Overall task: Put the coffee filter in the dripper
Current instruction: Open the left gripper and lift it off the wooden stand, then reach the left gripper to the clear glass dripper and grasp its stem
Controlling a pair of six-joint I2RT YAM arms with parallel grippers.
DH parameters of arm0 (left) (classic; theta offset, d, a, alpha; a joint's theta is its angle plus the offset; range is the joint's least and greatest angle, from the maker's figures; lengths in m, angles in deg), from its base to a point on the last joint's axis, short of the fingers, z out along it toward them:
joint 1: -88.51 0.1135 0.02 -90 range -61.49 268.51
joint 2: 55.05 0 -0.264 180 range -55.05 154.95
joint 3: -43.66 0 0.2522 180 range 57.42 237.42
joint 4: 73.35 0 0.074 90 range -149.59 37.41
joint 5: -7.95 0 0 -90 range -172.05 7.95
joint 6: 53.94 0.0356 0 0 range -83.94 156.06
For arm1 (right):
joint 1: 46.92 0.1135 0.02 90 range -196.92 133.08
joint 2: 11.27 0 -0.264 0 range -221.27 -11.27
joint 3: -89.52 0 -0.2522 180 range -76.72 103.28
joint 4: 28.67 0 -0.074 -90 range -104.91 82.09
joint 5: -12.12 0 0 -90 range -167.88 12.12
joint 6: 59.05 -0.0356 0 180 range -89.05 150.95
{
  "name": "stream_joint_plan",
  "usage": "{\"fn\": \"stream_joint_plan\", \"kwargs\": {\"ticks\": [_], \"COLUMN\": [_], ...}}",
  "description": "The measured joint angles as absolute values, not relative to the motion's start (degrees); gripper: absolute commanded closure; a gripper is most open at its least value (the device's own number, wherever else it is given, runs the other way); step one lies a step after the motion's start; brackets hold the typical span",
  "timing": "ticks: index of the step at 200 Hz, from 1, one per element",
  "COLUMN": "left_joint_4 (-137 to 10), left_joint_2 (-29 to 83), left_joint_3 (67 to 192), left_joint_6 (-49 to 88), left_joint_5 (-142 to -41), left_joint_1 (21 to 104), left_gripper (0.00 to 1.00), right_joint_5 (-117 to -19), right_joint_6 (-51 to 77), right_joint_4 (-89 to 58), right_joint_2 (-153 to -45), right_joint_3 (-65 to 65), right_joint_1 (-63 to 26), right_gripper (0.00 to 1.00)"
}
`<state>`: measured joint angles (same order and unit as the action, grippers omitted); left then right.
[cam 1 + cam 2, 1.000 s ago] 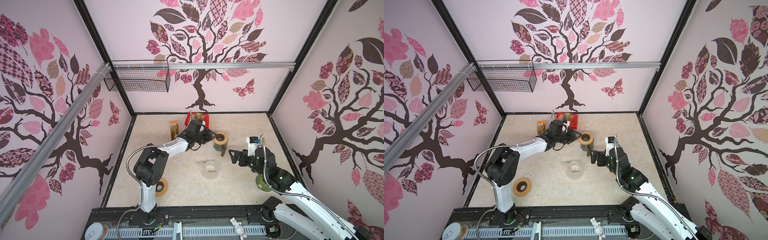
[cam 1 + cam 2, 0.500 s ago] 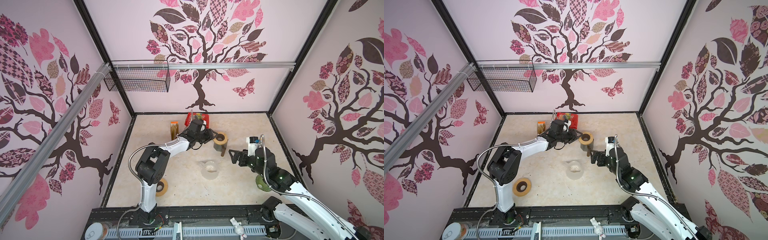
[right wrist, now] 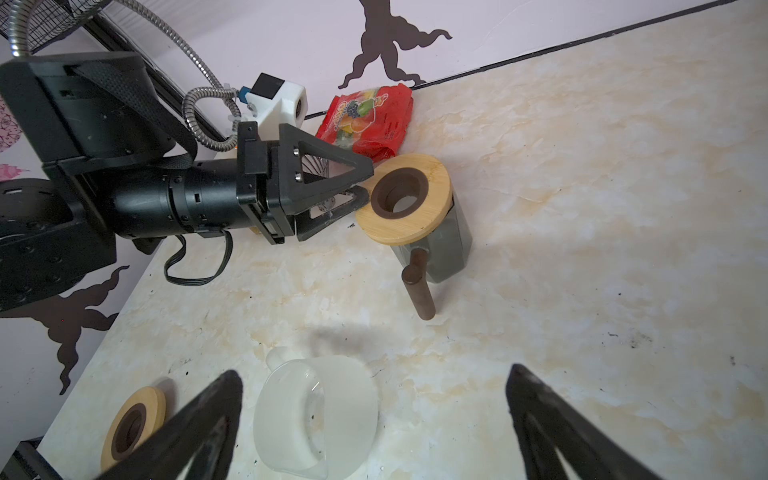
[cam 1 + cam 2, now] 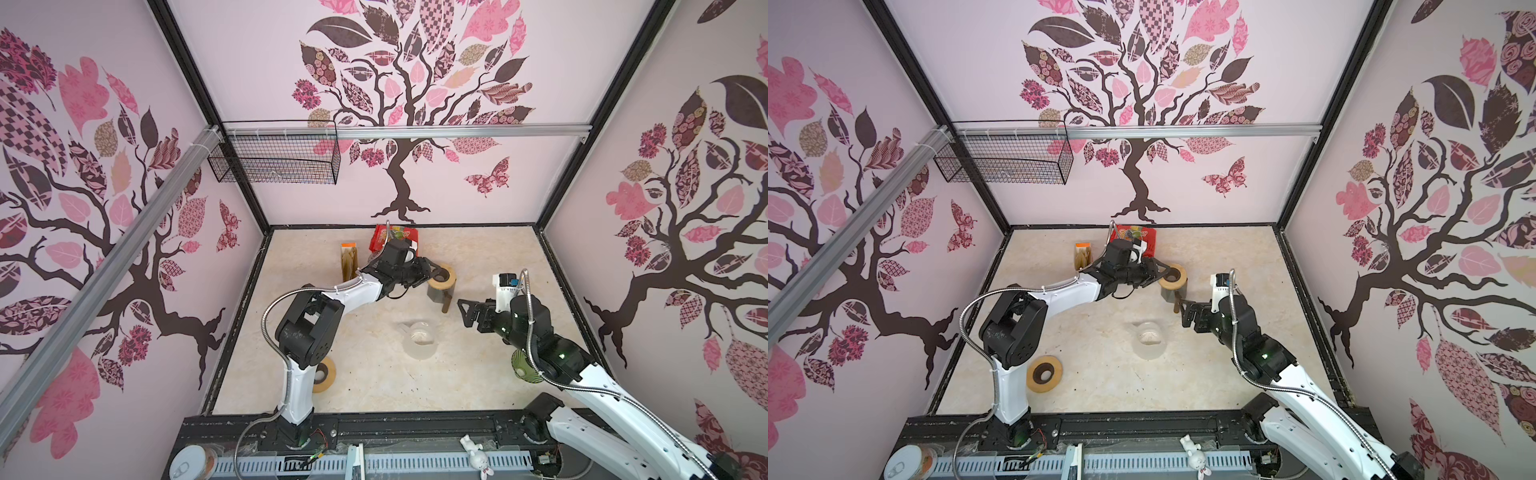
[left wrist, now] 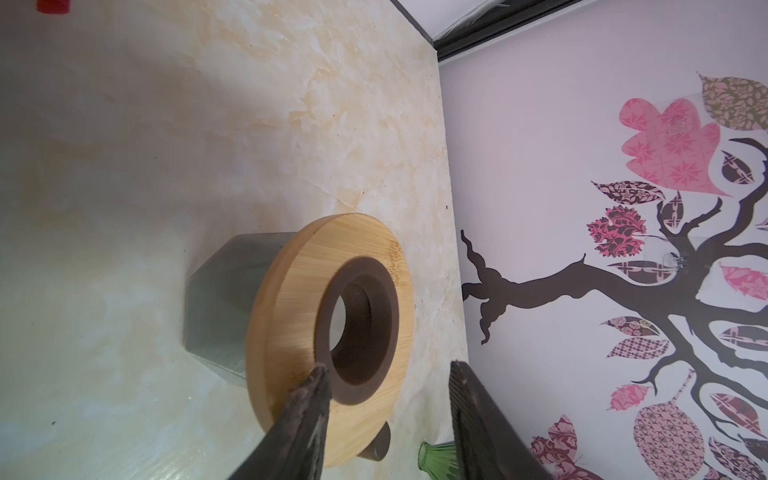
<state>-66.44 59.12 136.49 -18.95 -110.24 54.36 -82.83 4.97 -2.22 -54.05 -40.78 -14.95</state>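
Bamboo tops the grey pot (image 3: 451, 245), your landmark: your left claw (image 3: 365, 186) sits half open at that lid's rim, gripping nothing visible. The brown coffee filters (image 4: 348, 262) stand left of the pot; the glass dripper (image 4: 419, 338) lies in front, right claw (image 3: 374, 372) wide and empty beside it. You're at the reach step, I judge: next, pinch 1 filter.

Back centre's crowded: red snack bag (image 4: 395, 237), filter stand (image 4: 348, 261) and grey pot (image 4: 441, 277) w/ bamboo top bunched up, left arm (image 4: 357, 289) lying across in front, left gripper (image 4: 434, 272) right at the pot's rim. Pot's dark handle (image 4: 446, 305) sticks out twd the right gripper (image 4: 464, 314); narrow gap there. The clear glass cup (image 4: 417, 338) stands alone mid-floor, room all round. Bare floor (image 4: 498, 257) btwn pot and right-hand wall (image 4: 665, 249), also along the front. A loose wood ring (image 4: 324, 376) sits by left arm's base, green glass (image 4: 521, 370) under right arm (image 4: 536, 328).
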Motion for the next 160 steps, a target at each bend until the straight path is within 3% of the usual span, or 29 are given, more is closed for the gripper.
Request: {"fn": "stream_joint_plan", "kwargs": {"ticks": [57, 79, 92, 116, 139, 160], "left_joint_4": [-58.99, -52.76, -49.24, -44.74, -40.11, -36.0], "left_joint_2": [50.75, 40.93, 35.34, 28.13, 28.13, 32.41], "left_joint_3": [136.73, 136.69, 136.6, 134.81, 132.86, 132.82], "left_joint_6": [-14.99, -11.62, -9.66, -8.45, -9.18, -9.83], "left_joint_5": [-107.59, -100.86, -95.94, -88.84, -85.25, -83.48], "left_joint_1": [54.28, 54.3, 54.49, 57.1, 62.04, 64.48], "left_gripper": [0.45, 0.24, 0.03, 0.03, 0.03, 0.13], "right_joint_5": [-82.85, -83.05, -83.12, -83.71, -84.34, -84.25], "right_joint_6": [4.97, 4.93, 4.75, 4.01, 3.55, 3.29], "right_joint_4": [-2.24, -2.31, -2.35, -2.66, -2.9, -3.66], "right_joint_2": [-54.53, -55.41, -56.04, -57.85, -59.45, -59.82], "right_joint_3": [-40.78, -40.75, -40.64, -40.21, -39.46, -39.25], "right_joint_1": [-14.95, -14.95, -14.95, -14.95, -14.95, -14.95], "right_gripper": [0.0, 0.0, 0.0, 0.0, 0.0, 0.0]}}
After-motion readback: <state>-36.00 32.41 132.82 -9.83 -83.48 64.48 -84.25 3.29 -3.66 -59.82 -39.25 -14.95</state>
